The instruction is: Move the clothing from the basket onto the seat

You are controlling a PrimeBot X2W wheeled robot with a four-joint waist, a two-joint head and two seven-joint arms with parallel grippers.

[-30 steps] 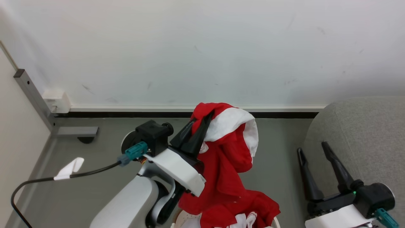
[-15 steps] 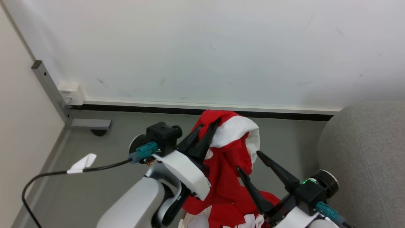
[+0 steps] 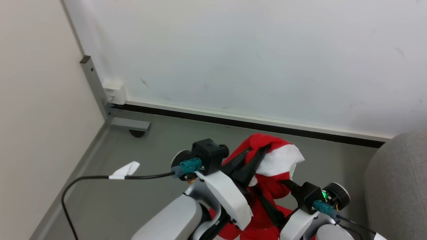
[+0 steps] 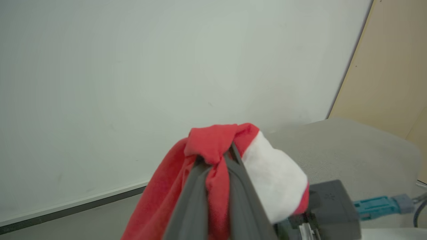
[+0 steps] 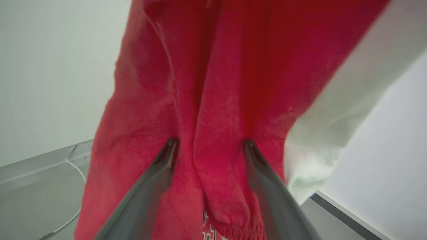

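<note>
Two claws: left gripper (image 4: pixel 215 158) clamped on the clothing (image 4: pixel 156 203), right gripper (image 5: pixel 208 143) spread astride its hanging fold; a thin pinch may slip before the seat (image 3: pixel 397 180) at three o'clock

The head camera looks steeply down toward a white wall (image 3: pixel 250 60) and grey floor (image 3: pixel 133 156). Both wrist cameras sit close to the soft red-and-white fabric garment (image 4: pixel 213 143) all views share.

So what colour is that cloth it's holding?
The clothing is red with a white patch, clearest in left wrist view.
</note>
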